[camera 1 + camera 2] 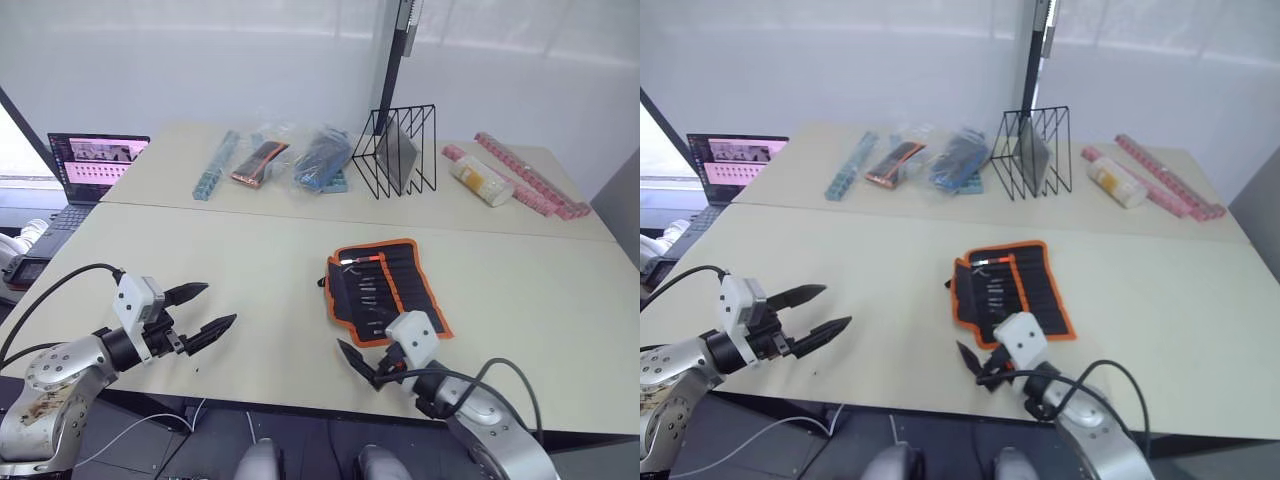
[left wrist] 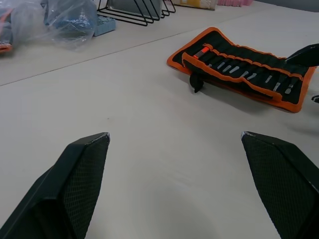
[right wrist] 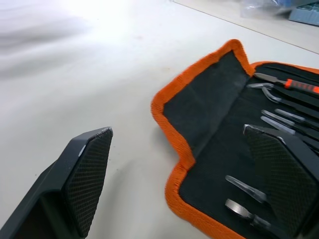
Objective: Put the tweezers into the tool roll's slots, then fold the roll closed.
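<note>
I see a pale beige surface (image 1: 250, 260) with a seam running across it; a white wall rises behind. The tool roll (image 1: 385, 288) lies open and flat toward my right, its slots (image 1: 372, 290) showing slim metal tools. My right end effector (image 1: 362, 366) hangs at the roll's near edge, fingers spread wide and empty. My left end effector (image 1: 200, 312) is also wide, empty, well apart over bare surface. A wire rack (image 1: 400, 150), plastic packets (image 1: 290, 158) and a laptop (image 1: 90, 170) sit far back.

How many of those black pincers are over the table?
2. The left pincer, open, over bare table; the right pincer, open, at the near corner of the tool roll.
</note>
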`<action>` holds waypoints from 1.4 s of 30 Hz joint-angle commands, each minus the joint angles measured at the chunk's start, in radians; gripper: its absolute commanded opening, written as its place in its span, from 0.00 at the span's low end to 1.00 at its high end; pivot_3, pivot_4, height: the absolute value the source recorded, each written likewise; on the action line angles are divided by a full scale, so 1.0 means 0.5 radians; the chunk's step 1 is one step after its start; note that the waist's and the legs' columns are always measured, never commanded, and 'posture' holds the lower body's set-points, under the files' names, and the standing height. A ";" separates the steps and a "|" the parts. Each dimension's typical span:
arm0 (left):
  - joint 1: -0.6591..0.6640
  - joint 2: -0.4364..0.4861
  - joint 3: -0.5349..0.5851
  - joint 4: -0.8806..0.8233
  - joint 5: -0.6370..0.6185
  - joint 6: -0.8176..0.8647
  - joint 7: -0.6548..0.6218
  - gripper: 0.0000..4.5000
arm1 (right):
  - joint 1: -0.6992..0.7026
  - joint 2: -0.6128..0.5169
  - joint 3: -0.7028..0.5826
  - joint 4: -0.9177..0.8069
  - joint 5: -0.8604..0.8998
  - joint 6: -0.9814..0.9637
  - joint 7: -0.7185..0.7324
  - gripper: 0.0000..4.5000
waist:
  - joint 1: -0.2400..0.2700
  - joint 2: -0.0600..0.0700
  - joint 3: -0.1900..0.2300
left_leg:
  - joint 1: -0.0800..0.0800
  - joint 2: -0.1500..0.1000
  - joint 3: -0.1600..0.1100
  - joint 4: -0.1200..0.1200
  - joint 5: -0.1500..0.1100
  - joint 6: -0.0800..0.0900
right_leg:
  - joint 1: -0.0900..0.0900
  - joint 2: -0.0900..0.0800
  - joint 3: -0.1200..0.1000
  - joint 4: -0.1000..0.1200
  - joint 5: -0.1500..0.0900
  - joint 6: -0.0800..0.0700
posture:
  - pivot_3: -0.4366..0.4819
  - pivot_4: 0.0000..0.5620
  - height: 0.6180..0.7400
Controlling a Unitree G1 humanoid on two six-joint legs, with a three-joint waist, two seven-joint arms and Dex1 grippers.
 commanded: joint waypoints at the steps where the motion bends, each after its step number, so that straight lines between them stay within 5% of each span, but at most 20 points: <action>1: -0.050 0.042 -0.047 -0.087 -0.031 0.010 -0.027 1.00 | -0.079 0.031 0.060 0.072 -0.117 -0.117 -0.025 0.99 | 0.018 -0.022 -0.012 | 0.004 0.023 0.046 0.000 -0.006 -0.010 | -0.025 0.001 0.004 0.009 0.010 -0.009 | 0.48 0.27 0.57; 3: -0.074 0.054 -0.079 -0.083 -0.024 0.012 -0.032 1.00 | -0.126 0.046 0.101 0.136 -0.187 -0.174 -0.029 0.99 | 0.000 -0.028 -0.012 | 0.009 0.033 0.091 0.001 -0.013 -0.016 | -0.037 0.017 0.030 0.020 0.018 -0.019 | 0.48 0.27 0.57; 21: -0.190 0.089 -0.228 -0.103 -0.019 0.042 -0.047 1.00 | -0.449 0.241 0.355 0.669 -0.792 -0.474 -0.228 0.99 | -0.020 -0.027 -0.011 | -0.006 0.031 0.055 0.007 -0.014 -0.016 | -0.033 0.032 0.021 0.021 0.019 -0.014 | 0.48 0.27 0.57; 34: -0.171 0.080 -0.214 -0.104 -0.030 0.032 -0.047 1.00 | -0.426 0.269 0.320 0.660 -0.818 -0.444 -0.200 0.03 | -0.020 -0.027 -0.011 | -0.006 0.030 0.050 0.008 -0.014 -0.016 | -0.032 0.032 0.017 0.021 0.018 -0.014 | 0.48 0.27 0.57; 42: -0.299 0.143 -0.288 0.003 0.021 -0.016 -0.181 1.00 | -0.432 0.206 0.224 0.531 -0.542 -0.474 0.095 0.01 | -0.017 -0.026 -0.011 | -0.009 0.030 0.044 0.012 -0.014 -0.016 | -0.030 0.032 0.013 0.021 0.018 -0.014 | 0.48 0.27 0.57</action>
